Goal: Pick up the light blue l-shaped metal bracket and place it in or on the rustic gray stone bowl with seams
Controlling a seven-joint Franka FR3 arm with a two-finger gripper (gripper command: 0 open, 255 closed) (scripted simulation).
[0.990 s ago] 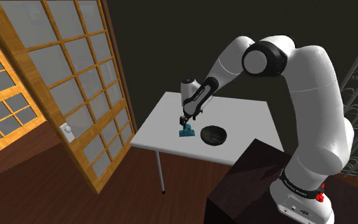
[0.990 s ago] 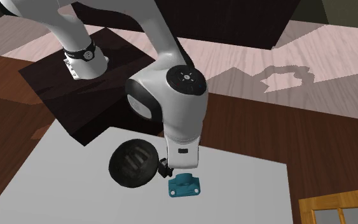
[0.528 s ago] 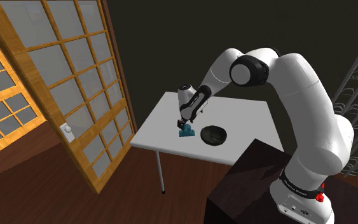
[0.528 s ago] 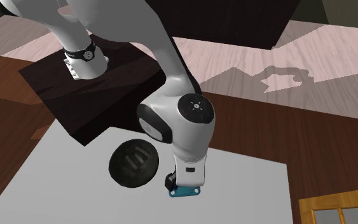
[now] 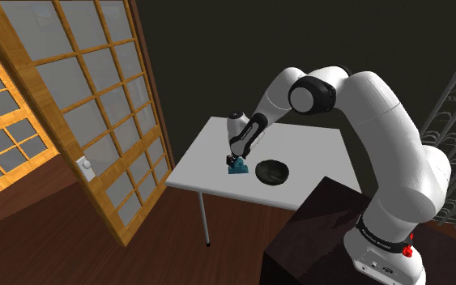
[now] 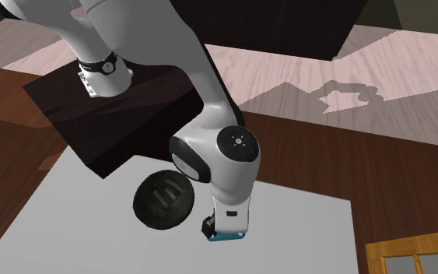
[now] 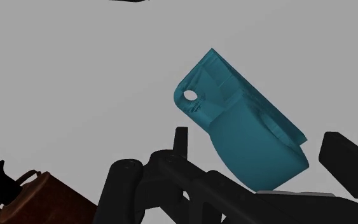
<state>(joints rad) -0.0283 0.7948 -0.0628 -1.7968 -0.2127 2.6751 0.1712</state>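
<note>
Descending | fingers [image 7: 346, 159] lowered over the last second, now apart astride teal bracket [image 7: 247, 133] | unclamped | next: close, lift to bowl [image 6: 162, 200] alongside

No text is legible (marks on the arm's base band [image 5: 376, 233] are too small).

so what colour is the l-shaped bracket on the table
The bracket is plain teal blue, with no pattern; the wrist view shows it best.

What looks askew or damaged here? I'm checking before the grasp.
Nothing stands out: the teal bracket sits intact on the white table beside the dark bowl, the gripper open around it.
</note>
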